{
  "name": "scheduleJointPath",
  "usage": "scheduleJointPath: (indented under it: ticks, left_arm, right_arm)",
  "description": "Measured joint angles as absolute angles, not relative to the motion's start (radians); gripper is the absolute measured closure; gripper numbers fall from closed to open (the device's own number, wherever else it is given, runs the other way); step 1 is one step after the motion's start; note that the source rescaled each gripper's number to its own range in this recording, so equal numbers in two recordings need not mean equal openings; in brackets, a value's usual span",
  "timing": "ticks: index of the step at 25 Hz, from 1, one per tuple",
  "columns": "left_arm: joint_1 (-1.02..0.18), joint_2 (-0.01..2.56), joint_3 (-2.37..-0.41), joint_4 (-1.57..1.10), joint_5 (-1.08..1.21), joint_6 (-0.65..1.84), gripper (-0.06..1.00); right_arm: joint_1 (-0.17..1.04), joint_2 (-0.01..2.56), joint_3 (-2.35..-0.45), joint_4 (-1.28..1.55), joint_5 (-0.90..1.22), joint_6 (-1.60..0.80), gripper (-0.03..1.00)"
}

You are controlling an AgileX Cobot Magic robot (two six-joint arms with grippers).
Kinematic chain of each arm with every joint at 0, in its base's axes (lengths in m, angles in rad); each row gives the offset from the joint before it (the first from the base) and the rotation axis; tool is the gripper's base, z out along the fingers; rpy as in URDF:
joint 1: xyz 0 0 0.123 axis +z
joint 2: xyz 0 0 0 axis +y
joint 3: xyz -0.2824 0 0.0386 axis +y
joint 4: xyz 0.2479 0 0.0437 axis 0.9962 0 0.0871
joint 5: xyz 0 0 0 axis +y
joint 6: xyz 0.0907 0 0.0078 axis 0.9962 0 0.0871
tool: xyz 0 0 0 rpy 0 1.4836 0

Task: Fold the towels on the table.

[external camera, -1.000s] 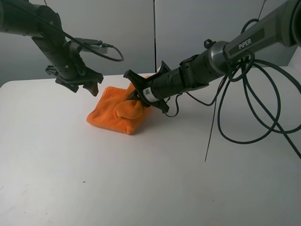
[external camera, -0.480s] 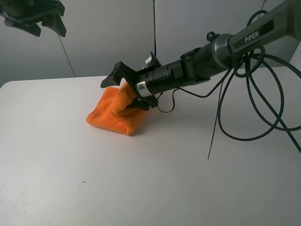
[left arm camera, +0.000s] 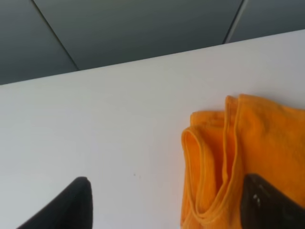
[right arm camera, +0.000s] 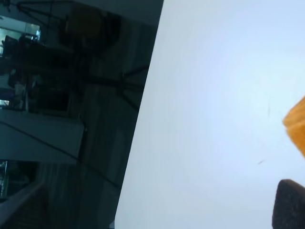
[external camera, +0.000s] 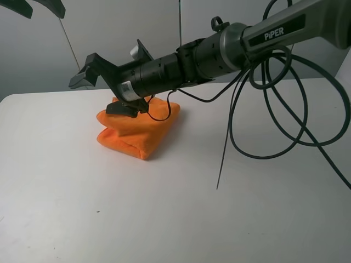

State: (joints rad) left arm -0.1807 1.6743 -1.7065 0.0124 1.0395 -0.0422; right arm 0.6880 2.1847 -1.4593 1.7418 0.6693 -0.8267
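A grey panelled wall (external camera: 137, 33) stands behind; the right wrist view shows dim, cluttered furniture (right arm camera: 52, 100).

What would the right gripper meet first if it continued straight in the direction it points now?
Probably nothing close. The right gripper, open above the folded bright orange terry towel, points leftward past it; ahead lies only the bare white smooth-topped table, though depth is unclear.

Right arm: black and grey tube, looped cables

Grey link lettered "PIPER" in white; black wrist section with small white label; black angular right gripper (external camera: 107, 92) fingers; thin black cables hang in loops.
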Motion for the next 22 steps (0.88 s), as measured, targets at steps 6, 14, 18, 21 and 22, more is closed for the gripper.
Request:
scheduleJointPath:
  ticks: [6,14,18,21,22]
  left_arm:
    - [-0.181,1.64,-1.706,0.014,1.077,-0.034,0.11]
    - [-0.127,1.566,-1.675,0.0,1.17,-0.027,-0.02]
    - [-0.086,1.467,-1.539,0.0,1.16,-0.025,-0.04]
    - [-0.071,1.361,-1.404,0.0,1.126,-0.025,-0.04]
    - [-0.071,1.319,-1.355,0.0,1.111,-0.025,-0.04]
  right_arm:
    - [0.681,2.126,-1.459,1.559,0.618,-0.772,-0.03]
    - [0.503,1.983,-1.395,0.955,0.604,-0.424,-0.03]
    - [0.369,1.816,-1.274,0.751,0.631,-0.323,-0.03]
    - [0.314,1.653,-1.18,0.583,0.671,-0.241,-0.03]
    - [0.311,1.592,-1.153,0.516,0.678,-0.202,-0.03]
